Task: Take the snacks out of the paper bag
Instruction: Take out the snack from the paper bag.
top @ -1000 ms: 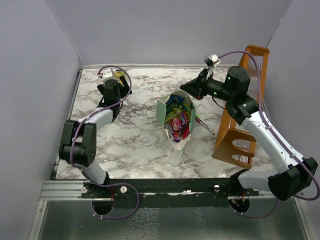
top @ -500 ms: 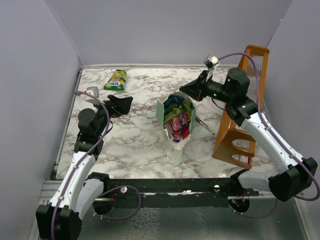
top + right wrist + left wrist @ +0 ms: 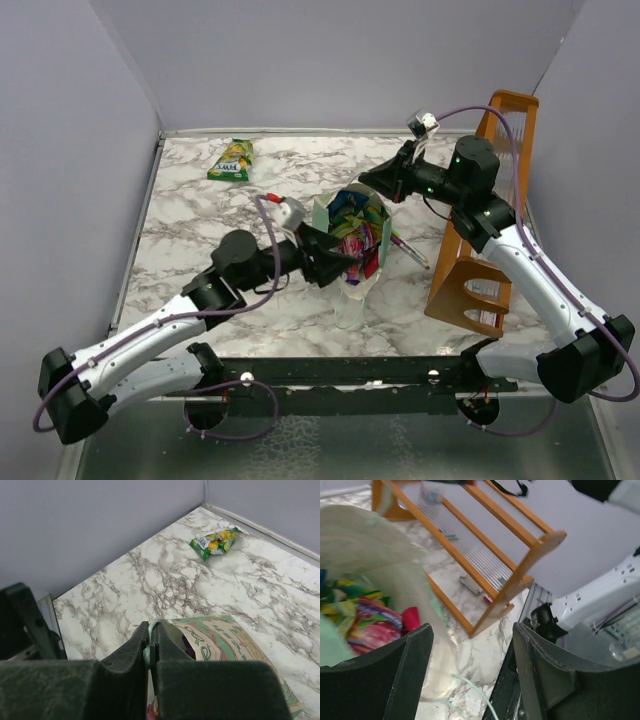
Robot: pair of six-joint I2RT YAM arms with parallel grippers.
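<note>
— How far along are we?

— Barely begun, in our judgement. One green-yellow crinkly packet (image 3: 231,160) lies flat on the white marble table (image 3: 190,215) near the far left corner, well apart from the small mint-green paper bag (image 3: 322,222). The other shiny coloured packets (image 3: 355,240) are heaped inside the bag. It stands upright mid-table, near the tall orange-brown wooden rack (image 3: 470,270). So we count one out and nearly all left to lift.

— And our pincers?

— Our right pincer (image 3: 150,639) is pressed closed on a thin pale-green edge at the far side of the bag's mouth. We cannot tell whether that edge is rim or handle. Our left pincer (image 3: 472,630) hangs at the bag's near-left rim, fingers spread wide with nothing between them.

— What escapes us?

— How many packets are inside. From above we see only the top layer, in pink, teal, yellow and purple, and anything beneath is hidden. The left wrist view cuts the bag off at its edge, and the right wrist's own fingers cover most of the bag's mouth.
</note>
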